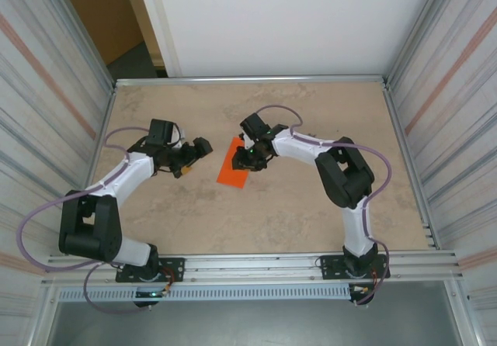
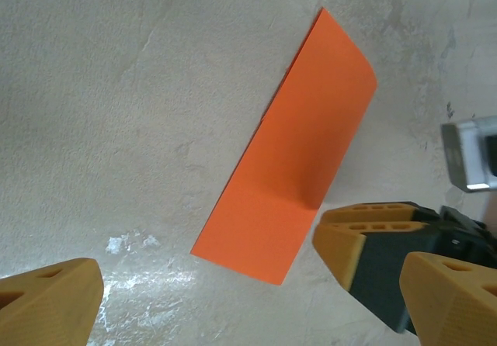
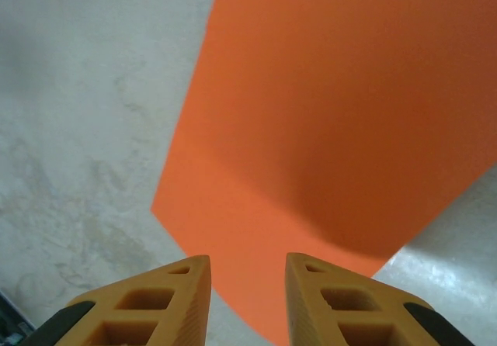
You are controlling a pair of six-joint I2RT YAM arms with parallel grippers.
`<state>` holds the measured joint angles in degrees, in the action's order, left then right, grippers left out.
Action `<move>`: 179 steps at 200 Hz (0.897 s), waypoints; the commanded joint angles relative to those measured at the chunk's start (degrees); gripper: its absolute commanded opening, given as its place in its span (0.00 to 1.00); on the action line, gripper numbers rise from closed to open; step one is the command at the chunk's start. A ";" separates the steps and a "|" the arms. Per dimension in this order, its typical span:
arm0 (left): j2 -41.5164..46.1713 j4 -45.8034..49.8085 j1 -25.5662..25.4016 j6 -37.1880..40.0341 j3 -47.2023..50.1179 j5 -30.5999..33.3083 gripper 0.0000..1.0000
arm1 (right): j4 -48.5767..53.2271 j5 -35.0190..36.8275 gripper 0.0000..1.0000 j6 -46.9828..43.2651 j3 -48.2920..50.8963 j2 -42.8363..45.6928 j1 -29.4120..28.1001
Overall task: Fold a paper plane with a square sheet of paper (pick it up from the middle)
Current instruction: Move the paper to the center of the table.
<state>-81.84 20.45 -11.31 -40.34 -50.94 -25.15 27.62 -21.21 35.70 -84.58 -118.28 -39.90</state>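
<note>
I count one square sheet of paper [image 1: 232, 169] and two grippers. Left of centre, the left gripper [image 1: 200, 147] has its fingers [image 2: 46, 303] spread wide. The sheet lies mid-frame on the surface [image 1: 311, 214] as a narrow oblong. Over its edge, the right gripper [image 1: 250, 158] holds its fingers [image 3: 178, 299] narrowly apart. My left wrist view shows that side curling up.

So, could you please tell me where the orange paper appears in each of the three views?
Top external: paper near the centre, beside the right gripper.
Left wrist: slanting across the centre, with the right gripper at its lower right edge.
Right wrist: covering the upper right, just beyond the right gripper.
Shared landmark: the right gripper, next to the paper in all three.
</note>
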 commanded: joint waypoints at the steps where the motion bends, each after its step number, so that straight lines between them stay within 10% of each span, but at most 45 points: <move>1: -0.40 -0.69 0.24 -0.09 -0.65 -1.57 0.99 | 5.34 -1.66 0.30 -4.10 -2.66 -3.15 -0.54; 109: -5.15 -2.45 -5.65 -1.33 -0.17 -6.77 0.99 | 13.11 0.02 0.26 -21.99 5.90 2.59 4.98; 179: -12.79 -11.79 -13.87 -7.65 0.22 -11.12 0.84 | -10.02 -7.03 0.31 2.74 16.81 13.94 9.67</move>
<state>-92.25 12.40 -23.97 -45.71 -50.81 -33.47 26.76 -25.26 28.23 -69.87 -105.67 -30.70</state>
